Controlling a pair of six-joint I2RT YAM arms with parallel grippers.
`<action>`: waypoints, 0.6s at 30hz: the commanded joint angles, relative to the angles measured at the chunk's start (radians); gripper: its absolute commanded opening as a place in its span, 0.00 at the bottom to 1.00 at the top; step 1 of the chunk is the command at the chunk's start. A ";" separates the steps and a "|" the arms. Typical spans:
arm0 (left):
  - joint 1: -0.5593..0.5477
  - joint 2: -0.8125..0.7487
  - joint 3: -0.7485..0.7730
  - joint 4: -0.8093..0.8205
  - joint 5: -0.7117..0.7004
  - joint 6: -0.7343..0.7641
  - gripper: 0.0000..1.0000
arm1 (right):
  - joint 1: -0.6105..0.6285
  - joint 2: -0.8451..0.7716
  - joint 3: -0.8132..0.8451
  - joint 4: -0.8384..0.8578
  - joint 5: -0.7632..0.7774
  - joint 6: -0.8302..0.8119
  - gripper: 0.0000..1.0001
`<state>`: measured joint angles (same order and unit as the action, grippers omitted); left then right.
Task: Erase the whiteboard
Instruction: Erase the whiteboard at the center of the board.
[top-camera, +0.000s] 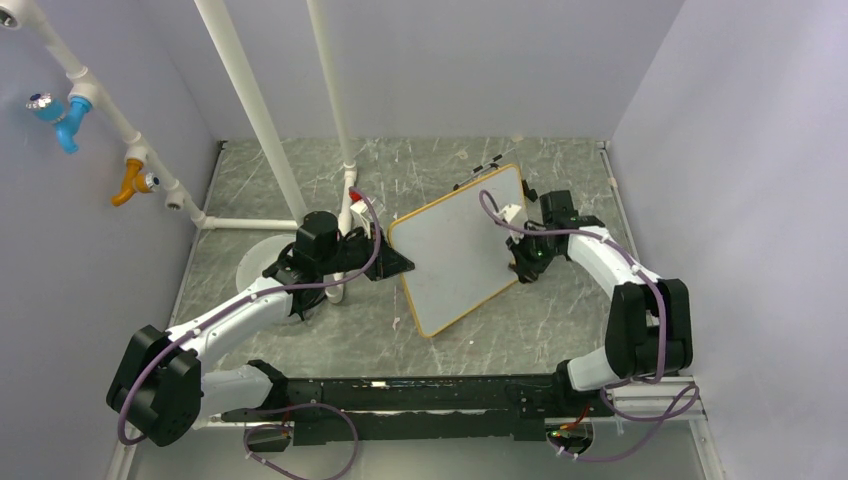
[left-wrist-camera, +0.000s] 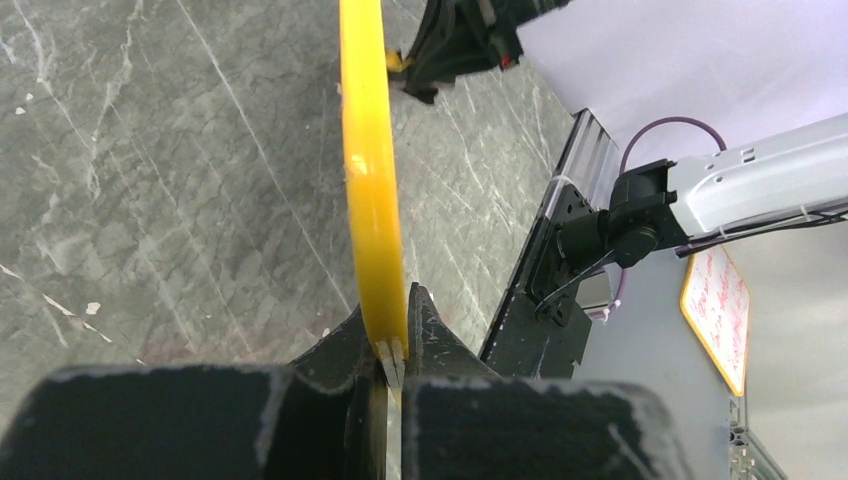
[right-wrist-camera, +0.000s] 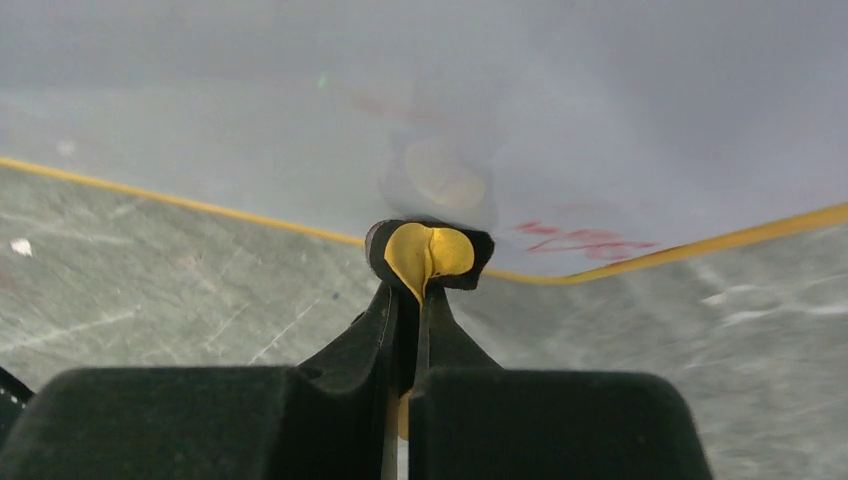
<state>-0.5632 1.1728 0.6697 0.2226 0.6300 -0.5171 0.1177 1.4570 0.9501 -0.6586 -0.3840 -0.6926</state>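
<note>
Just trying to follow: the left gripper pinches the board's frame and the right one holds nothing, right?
Not quite. The left gripper does pinch the whiteboard by its frame, but the right gripper holds a small yellow pad, as the right wrist view shows.

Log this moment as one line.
left gripper: shut on whiteboard frame | right gripper: shut on yellow pad by board face | red scrawl: near frame, unerased
</note>
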 joint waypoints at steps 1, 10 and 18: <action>-0.004 -0.044 0.029 0.083 0.106 0.015 0.00 | 0.007 0.029 -0.088 0.044 0.030 -0.017 0.00; -0.003 -0.048 0.031 0.071 0.102 0.020 0.00 | 0.003 0.035 0.217 -0.021 0.015 0.019 0.00; -0.004 -0.056 0.023 0.078 0.102 0.021 0.00 | -0.008 0.057 0.170 -0.011 0.052 0.005 0.00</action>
<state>-0.5632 1.1648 0.6697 0.2192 0.6254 -0.4988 0.1131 1.5051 1.1934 -0.7097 -0.3504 -0.6838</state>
